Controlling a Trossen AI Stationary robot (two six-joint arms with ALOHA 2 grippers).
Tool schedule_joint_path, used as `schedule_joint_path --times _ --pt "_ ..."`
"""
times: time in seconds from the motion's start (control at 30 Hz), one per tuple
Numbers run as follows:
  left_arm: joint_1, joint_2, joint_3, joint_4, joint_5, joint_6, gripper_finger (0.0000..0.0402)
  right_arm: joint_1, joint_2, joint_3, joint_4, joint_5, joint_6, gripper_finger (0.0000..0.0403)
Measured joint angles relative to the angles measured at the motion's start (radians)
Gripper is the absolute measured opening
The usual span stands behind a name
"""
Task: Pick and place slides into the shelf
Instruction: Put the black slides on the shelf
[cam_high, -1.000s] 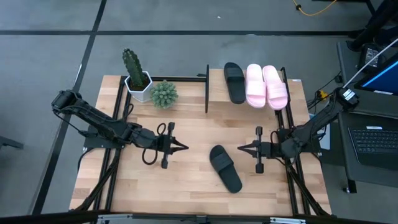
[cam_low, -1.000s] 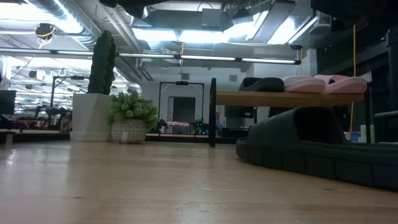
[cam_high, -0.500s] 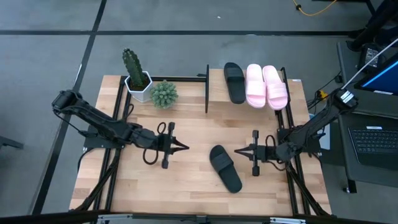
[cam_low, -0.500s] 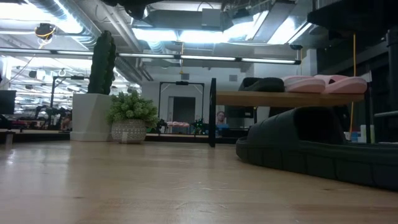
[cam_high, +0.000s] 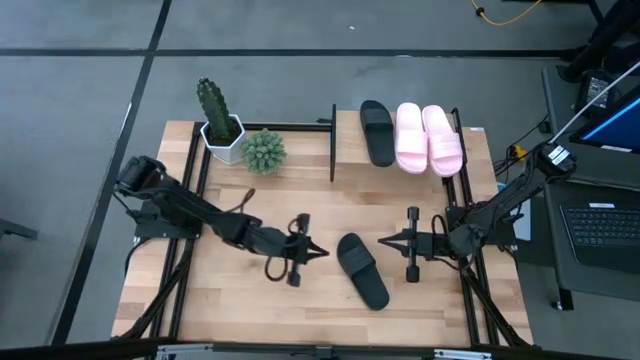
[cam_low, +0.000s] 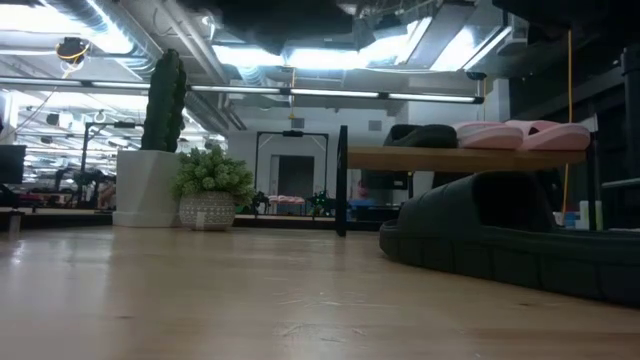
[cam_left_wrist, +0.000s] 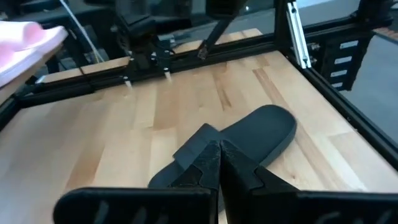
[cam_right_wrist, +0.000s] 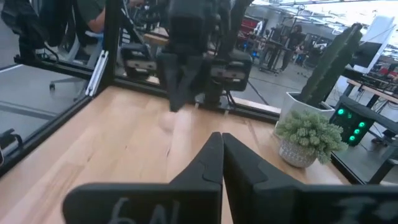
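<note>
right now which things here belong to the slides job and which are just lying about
Part of the job:
- black slide on the table
- black slide on the shelf
- two pink slides on the shelf
- shelf
- left end effector, shut
- right end effector, shut

Just lying about:
- cactus
- small round plant

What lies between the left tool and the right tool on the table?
In the high view, the black slide on the tabletop lies between the left tool and the right tool. Neither touches it.
</note>
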Motion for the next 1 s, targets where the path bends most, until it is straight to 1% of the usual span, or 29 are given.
schedule_joint_path --times 0.1,0.27,0.33,0.5,0.7,0.83,1.0 --pt "-0.026 0.044 0.097 -0.112 -0.032 -0.015 0.0000 0.000 0.000 0.000 -0.004 0.000 0.000 0.0007" --pt "-0.102 0.131 0.289 -0.330 -0.245 -0.031 0.0000 0.001 0.000 0.000 -0.011 0.000 0.038 0.0008" --pt "-0.129 0.166 0.351 -0.385 -0.297 -0.033 0.0000 0.002 0.000 0.000 -0.029 -0.002 0.069 0.0006" --pt "-0.164 0.252 0.481 -0.441 -0.318 -0.040 0.0000 0.002 0.000 0.000 -0.040 -0.002 0.081 0.0007" --pt "-0.159 0.342 0.551 -0.451 -0.341 -0.063 0.0003 0.013 0.000 0.000 -0.043 -0.001 0.122 0.0008" --pt "-0.149 0.385 0.563 -0.452 -0.338 -0.106 0.0035 0.037 0.001 0.000 -0.047 -0.001 0.132 0.0008" --pt "-0.136 0.402 0.562 -0.452 -0.339 -0.174 0.0099 0.066 0.001 0.000 -0.048 -0.001 0.147 0.0008"
